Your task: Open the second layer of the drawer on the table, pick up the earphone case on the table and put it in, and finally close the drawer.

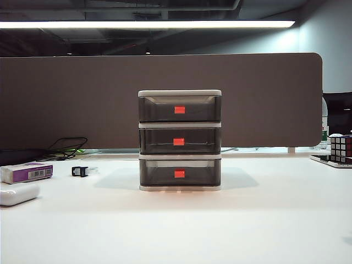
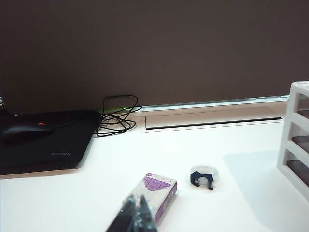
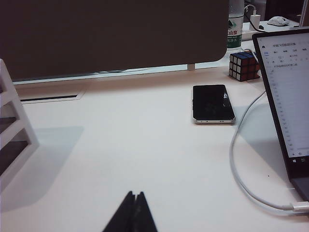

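I see one big white table (image 1: pixel 231 225). In the middle of it stands one drawer (image 1: pixel 180 140) with a white frame. It has three grey trays, each with one red handle. All three are pushed in. The second layer (image 1: pixel 180 141) is the middle tray, and it is closed too.

On the far left of the table lies one earphone case (image 1: pixel 18 193), white and smooth. It is well apart from the drawer. Just behind it is one purple and white box (image 1: pixel 27 172). Near that, toward the drawer, sits one small black clip (image 1: pixel 80 171).

On the right side I see one black phone (image 3: pixel 213 103) lying flat, one color cube (image 3: pixel 243 65), one laptop (image 3: pixel 285 96) and one white cable (image 3: pixel 251 179).

On the left side are one black pad (image 2: pixel 46 140) with one mouse (image 2: pixel 25 129) on it, and one black wire (image 2: pixel 116 118).

I have two grippers. My left gripper (image 2: pixel 135 218) is pinched closed and holds nothing, well above the table. My right gripper (image 3: pixel 133 212) is pinched closed too, holding nothing, over bare table.
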{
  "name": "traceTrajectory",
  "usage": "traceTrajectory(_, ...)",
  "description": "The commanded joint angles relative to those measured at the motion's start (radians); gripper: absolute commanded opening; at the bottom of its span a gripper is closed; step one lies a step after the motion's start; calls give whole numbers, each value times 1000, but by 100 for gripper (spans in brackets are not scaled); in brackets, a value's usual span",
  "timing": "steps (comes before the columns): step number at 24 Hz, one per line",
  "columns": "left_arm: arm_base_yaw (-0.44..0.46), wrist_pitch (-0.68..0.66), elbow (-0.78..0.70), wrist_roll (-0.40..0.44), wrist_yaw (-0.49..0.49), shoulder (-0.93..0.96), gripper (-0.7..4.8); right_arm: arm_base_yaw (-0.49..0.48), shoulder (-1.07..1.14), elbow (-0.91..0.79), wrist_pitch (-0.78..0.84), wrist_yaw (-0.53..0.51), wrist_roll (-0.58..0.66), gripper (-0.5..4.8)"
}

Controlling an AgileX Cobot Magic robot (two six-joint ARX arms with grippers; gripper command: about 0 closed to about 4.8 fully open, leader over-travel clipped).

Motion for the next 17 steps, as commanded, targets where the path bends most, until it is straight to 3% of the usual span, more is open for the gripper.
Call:
traceTrajectory(1,1,13,6,-2,1,0,-5,0,-2,-6,10,5,-4,-5)
traceTrajectory(11,1,12,6,-29,1,0,-5,0,-2,-6,10,3,-3,-5)
traceTrajectory(13,1,11,6,-122,24,0,-5,1,-2,-6,10,-82,-3,-5)
traceTrajectory(17,1,-25,6,-308,226,0,-5,1,-2,-6,10,-480,6,-5)
